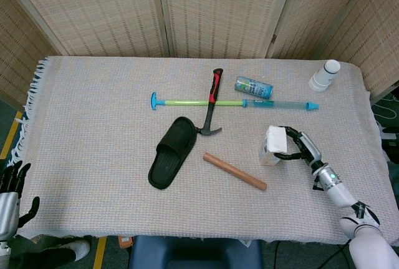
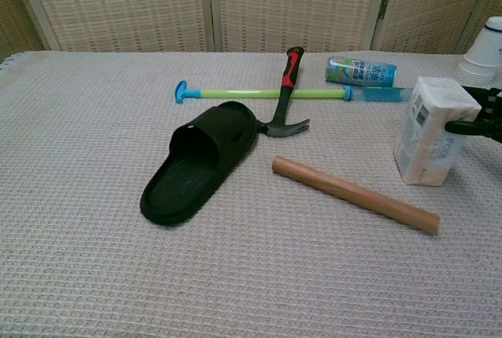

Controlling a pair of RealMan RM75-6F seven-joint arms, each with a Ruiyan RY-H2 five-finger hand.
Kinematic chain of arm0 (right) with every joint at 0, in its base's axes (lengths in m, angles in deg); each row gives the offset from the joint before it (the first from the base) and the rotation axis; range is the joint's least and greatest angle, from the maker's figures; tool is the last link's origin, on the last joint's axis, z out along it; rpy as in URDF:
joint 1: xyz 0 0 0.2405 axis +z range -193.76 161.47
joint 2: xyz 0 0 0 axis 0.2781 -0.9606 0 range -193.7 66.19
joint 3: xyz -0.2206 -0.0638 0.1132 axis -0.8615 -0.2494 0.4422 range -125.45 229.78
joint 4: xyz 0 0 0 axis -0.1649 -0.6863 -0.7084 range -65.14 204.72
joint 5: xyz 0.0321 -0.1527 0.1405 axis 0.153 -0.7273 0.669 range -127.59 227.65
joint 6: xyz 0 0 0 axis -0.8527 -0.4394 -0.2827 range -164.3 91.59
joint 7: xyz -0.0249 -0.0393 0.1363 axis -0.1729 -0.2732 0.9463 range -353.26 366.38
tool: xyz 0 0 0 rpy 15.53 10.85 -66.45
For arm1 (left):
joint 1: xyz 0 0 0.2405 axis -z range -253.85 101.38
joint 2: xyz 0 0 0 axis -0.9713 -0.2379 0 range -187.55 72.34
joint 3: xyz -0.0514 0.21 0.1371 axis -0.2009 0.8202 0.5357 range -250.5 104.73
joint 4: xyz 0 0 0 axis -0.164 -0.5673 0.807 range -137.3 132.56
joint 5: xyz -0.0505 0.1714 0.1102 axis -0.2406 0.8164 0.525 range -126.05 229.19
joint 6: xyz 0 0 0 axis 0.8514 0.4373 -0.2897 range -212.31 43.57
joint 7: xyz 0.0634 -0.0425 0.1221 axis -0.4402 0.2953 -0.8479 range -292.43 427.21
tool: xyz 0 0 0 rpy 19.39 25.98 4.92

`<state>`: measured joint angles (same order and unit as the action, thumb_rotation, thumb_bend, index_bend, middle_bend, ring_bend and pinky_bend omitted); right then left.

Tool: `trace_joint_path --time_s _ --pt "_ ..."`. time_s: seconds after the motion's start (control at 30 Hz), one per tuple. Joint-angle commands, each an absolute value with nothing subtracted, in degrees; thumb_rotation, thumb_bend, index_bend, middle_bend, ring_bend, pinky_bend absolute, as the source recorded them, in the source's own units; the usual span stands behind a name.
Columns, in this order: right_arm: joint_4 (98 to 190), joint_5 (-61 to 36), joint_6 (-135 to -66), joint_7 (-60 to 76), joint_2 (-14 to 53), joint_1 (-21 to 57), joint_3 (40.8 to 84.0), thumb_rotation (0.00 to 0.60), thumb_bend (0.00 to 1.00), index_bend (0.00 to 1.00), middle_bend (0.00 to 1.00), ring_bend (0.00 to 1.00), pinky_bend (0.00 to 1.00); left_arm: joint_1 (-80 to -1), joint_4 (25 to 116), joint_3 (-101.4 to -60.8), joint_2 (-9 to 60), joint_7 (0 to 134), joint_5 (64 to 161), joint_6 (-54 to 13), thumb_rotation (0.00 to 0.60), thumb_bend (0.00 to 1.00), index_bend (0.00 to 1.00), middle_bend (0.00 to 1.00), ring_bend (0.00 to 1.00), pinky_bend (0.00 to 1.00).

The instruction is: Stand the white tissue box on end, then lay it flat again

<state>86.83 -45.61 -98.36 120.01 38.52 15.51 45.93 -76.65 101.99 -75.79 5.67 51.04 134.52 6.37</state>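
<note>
The white tissue box (image 1: 272, 144) (image 2: 430, 132) stands upright on one end on the woven cloth, at the right side of the table. My right hand (image 1: 302, 146) (image 2: 482, 118) reaches in from the right and grips the box's upper part, with fingers against its far side and the thumb against its near side. My left hand (image 1: 9, 185) is raised just off the table's left front corner, fingers apart and holding nothing; the chest view does not show it.
A wooden dowel (image 1: 234, 171) (image 2: 353, 194) lies just left of the box. A black slipper (image 1: 169, 153), a red-handled hammer (image 1: 213, 102), a green and blue rod (image 1: 230, 102), a can (image 1: 254, 86) and stacked white cups (image 1: 325, 75) lie farther back.
</note>
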Motion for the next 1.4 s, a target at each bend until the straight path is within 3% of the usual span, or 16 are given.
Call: trace_joint_path --time_s 0.03,0.2,0.57,0.73,0.87,0.93,1.1,1.27,1.4 --pt "87.9 -46.8 -99.2 121.0 37.3 15.6 44.7 0.6 0.14 0.28 0.39 0.14 0.0 -76.7 102.0 -75.8 5.7 51.0 134.5 6.4 0.6 0.4 0.07 0.0 0.0 0.17" --pt "88.4 -48.5 -100.8 123.0 35.8 16.0 42.9 0.6 0.13 0.06 0.2 0.01 0.0 -76.7 102.0 -75.8 5.7 51.1 134.7 6.5 0.6 0.4 0.07 0.0 0.0 0.17" --pt "89.0 -49.3 -102.7 120.4 33.3 16.1 41.6 0.6 0.13 0.0 0.0 0.0 0.0 -76.8 102.0 -75.8 5.6 51.2 134.8 6.7 0.6 0.4 0.07 0.0 0.0 0.17" --pt "93.4 -48.0 -106.6 113.2 30.0 15.4 43.2 0.6 0.12 0.0 0.0 0.0 0.0 -76.8 102.1 -75.7 5.7 51.0 134.8 6.6 0.6 0.4 0.07 0.0 0.0 0.17" --pt "103.1 -46.2 -112.7 100.4 24.4 13.7 45.8 0.6 0.12 0.0 0.0 0.0 0.0 -76.8 102.1 -75.5 5.7 50.9 135.1 6.6 0.6 0.4 0.07 0.0 0.0 0.17" --pt "112.8 -45.2 -115.9 88.8 19.4 12.3 47.2 0.6 0.12 0.0 0.0 0.0 0.0 -76.8 102.1 -75.5 5.6 50.9 135.1 6.6 0.6 0.4 0.07 0.0 0.0 0.17" --pt "147.2 -36.4 -119.5 49.7 6.6 8.2 53.4 0.6 0.12 0.0 0.0 0.0 0.0 -76.7 102.0 -75.4 5.8 50.7 135.4 6.6 0.6 0.4 0.07 0.0 0.0 0.17" --pt "165.9 -28.9 -115.6 20.7 0.0 7.8 54.9 0.6 0.12 0.0 0.0 0.0 0.0 -76.8 102.1 -75.3 6.0 50.4 135.8 6.7 0.6 0.4 0.07 0.0 0.0 0.17" --pt "171.6 -22.9 -111.0 10.0 -1.7 9.0 56.0 0.6 0.12 0.0 0.0 0.0 0.0 -76.9 102.1 -75.3 5.9 50.4 135.8 7.0 0.6 0.4 0.07 0.0 0.0 0.17"
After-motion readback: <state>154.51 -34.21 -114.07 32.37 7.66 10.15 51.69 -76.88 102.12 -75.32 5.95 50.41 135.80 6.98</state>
